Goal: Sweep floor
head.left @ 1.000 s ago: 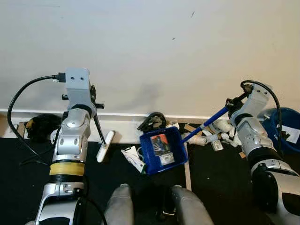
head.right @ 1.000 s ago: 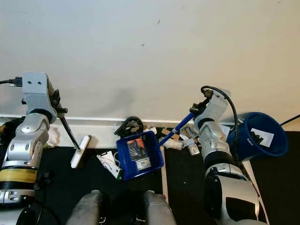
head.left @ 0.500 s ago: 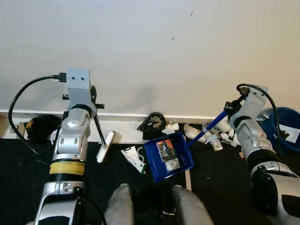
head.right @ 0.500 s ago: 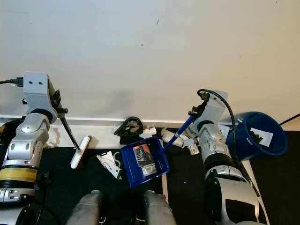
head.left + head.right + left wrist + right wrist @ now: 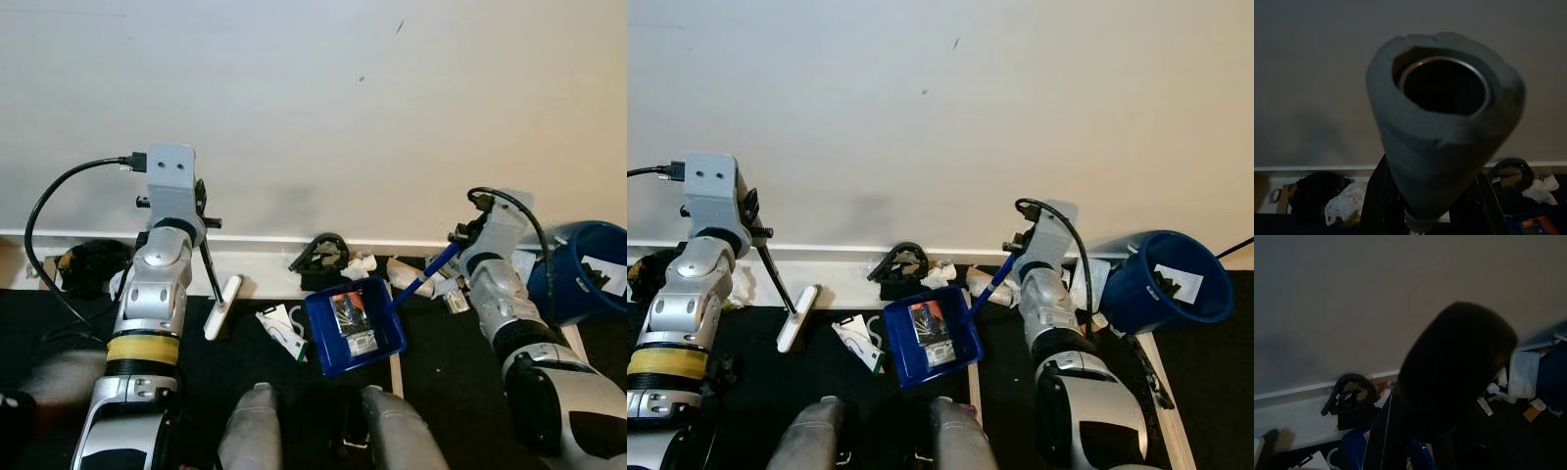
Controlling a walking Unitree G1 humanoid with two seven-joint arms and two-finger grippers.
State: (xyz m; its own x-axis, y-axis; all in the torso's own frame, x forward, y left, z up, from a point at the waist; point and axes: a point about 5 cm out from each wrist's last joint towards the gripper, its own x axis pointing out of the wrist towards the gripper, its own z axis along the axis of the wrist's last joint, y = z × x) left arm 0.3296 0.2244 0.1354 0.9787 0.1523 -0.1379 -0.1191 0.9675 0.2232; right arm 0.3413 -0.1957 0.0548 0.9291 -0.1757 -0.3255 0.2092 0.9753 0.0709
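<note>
My left gripper (image 5: 199,217) is shut on the black broom handle (image 5: 209,269), whose grey foam end (image 5: 1444,127) looms in the left wrist view. The white broom head (image 5: 221,306) rests on the dark floor near the baseboard. My right gripper (image 5: 460,238) is shut on the blue dustpan handle (image 5: 421,277). The blue dustpan (image 5: 353,325) lies on the floor in front of my legs and has a printed label inside. Crumpled white litter (image 5: 400,271) lies along the wall beside the handle, and a white wrapper (image 5: 281,331) lies left of the pan.
A blue bin (image 5: 1164,284) leans at the right by the wall with paper inside. A black looped object (image 5: 321,253) sits against the baseboard, and a dark bundle (image 5: 88,266) lies far left. A pale floor strip (image 5: 395,362) runs toward me. My knees (image 5: 257,429) fill the bottom.
My right arm swung left toward the wall's middle, and the dustpan slid a little right and nearer to me. The left arm and broom barely moved. The view panned slightly.
</note>
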